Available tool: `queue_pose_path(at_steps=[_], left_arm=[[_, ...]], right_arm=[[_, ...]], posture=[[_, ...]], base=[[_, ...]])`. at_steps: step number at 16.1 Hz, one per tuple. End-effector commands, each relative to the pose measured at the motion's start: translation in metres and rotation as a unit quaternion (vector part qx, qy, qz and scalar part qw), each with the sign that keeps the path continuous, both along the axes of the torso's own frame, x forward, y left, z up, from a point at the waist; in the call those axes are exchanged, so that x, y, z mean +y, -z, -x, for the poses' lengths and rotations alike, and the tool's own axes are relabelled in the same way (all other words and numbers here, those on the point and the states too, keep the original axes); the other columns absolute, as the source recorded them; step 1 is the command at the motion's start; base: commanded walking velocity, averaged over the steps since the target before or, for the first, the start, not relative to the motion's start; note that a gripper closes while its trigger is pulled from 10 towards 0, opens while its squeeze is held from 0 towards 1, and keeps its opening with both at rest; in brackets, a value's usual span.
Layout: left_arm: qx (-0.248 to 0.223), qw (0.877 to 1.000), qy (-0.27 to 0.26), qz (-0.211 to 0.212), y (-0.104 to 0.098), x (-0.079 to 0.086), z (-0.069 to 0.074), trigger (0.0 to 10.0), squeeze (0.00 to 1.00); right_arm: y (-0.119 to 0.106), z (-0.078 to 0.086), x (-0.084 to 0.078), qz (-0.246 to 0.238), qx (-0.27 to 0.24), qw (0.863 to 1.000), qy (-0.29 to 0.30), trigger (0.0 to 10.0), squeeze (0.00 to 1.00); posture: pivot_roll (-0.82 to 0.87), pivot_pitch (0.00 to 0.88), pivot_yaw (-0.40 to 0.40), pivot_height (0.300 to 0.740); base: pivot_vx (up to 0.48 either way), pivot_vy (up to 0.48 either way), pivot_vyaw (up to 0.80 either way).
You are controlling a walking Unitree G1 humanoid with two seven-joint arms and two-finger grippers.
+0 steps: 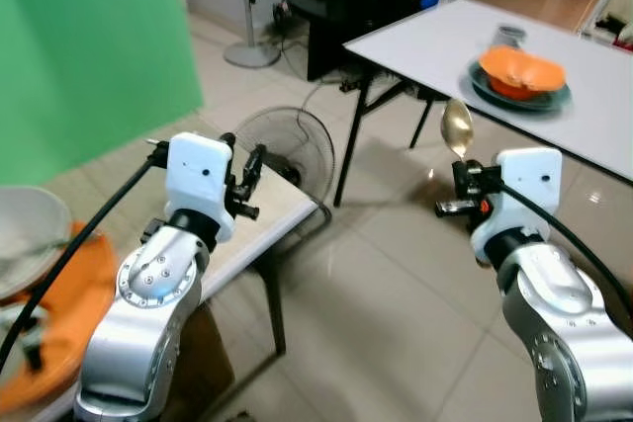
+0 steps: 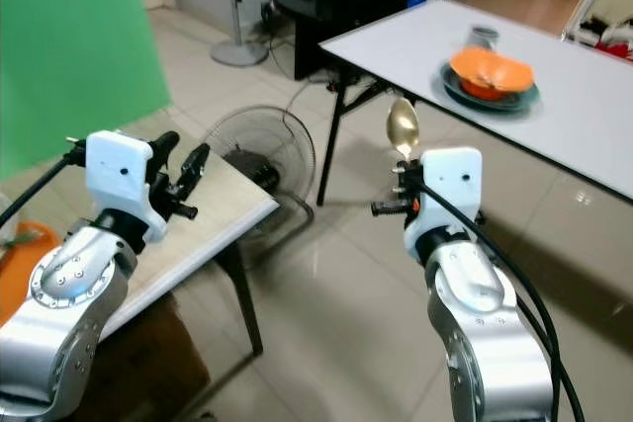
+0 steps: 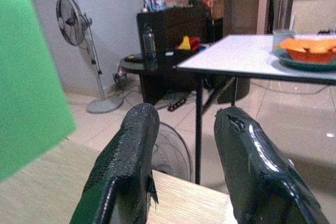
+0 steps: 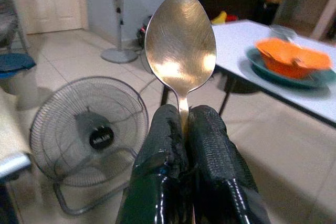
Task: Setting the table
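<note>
My right gripper (image 4: 181, 116) is shut on the handle of a golden spoon (image 4: 180, 38), whose bowl stands upright above the fingers (image 1: 461, 177). It hangs over the tiled floor, short of the white table (image 1: 415, 46). On that table an orange bowl (image 1: 521, 69) rests on a teal plate (image 1: 534, 101), with a small glass (image 1: 509, 35) behind them. My left gripper (image 3: 184, 124) is open and holds nothing; it hovers over the corner of a low wooden side table (image 1: 272, 212).
A floor fan (image 1: 287, 143) sits on the tiles between the two tables. A standing fan's base (image 1: 250, 52) and a black cabinet (image 1: 341, 2) are behind. A green screen (image 1: 89, 46) stands at the left. An orange plate (image 1: 59, 313) and a white bowl (image 1: 25, 234) lie near my left arm.
</note>
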State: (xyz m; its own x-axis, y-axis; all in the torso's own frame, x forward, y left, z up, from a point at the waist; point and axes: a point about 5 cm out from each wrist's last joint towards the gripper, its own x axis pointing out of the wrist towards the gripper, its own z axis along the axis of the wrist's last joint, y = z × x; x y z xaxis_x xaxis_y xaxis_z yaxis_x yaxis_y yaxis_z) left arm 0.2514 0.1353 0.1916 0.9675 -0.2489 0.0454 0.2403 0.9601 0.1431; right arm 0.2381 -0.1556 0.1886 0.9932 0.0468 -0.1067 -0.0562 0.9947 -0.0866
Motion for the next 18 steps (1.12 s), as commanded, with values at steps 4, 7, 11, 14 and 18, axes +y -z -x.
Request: queue_pose_path(at_steps=[4,7,11,14,18], left_arm=[[-0.008,1.0,0.016,-0.007,-0.003,-0.006,-0.001,10.0,0.0],[-0.005,1.0,0.02,0.004,-0.002,-0.007,-0.001,10.0,0.0],[-0.001,1.0,0.027,0.005,-0.001,-0.007,0.0,10.0,0.0],[0.0,0.999,0.038,0.006,0.0,-0.009,0.001,10.0,0.0],[0.003,0.999,0.041,0.011,0.002,-0.008,0.001,10.0,0.0]], right_arm=[[0.003,0.004,-0.007,-0.003,0.01,1.0,0.022,10.0,0.0],[0.005,0.006,-0.009,-0.002,0.017,1.0,0.026,10.0,0.0],[0.005,0.007,-0.011,-0.003,0.023,0.999,0.035,10.0,0.0],[0.007,0.009,-0.016,0.003,0.033,0.998,0.052,10.0,0.0],[0.007,0.008,-0.02,0.005,0.035,0.997,0.065,10.0,0.0]], posture=[[0.09,0.0,0.013,0.74],[0.08,0.0,0.018,0.74],[0.08,0.0,0.019,0.74],[0.08,0.0,0.022,0.74],[0.08,0.0,0.023,0.74]], base=[[0.0,-0.282,0.0],[0.0,-0.094,-0.25],[0.0,0.0,-0.78],[0.0,0.0,-0.78],[0.0,0.0,-0.78]])
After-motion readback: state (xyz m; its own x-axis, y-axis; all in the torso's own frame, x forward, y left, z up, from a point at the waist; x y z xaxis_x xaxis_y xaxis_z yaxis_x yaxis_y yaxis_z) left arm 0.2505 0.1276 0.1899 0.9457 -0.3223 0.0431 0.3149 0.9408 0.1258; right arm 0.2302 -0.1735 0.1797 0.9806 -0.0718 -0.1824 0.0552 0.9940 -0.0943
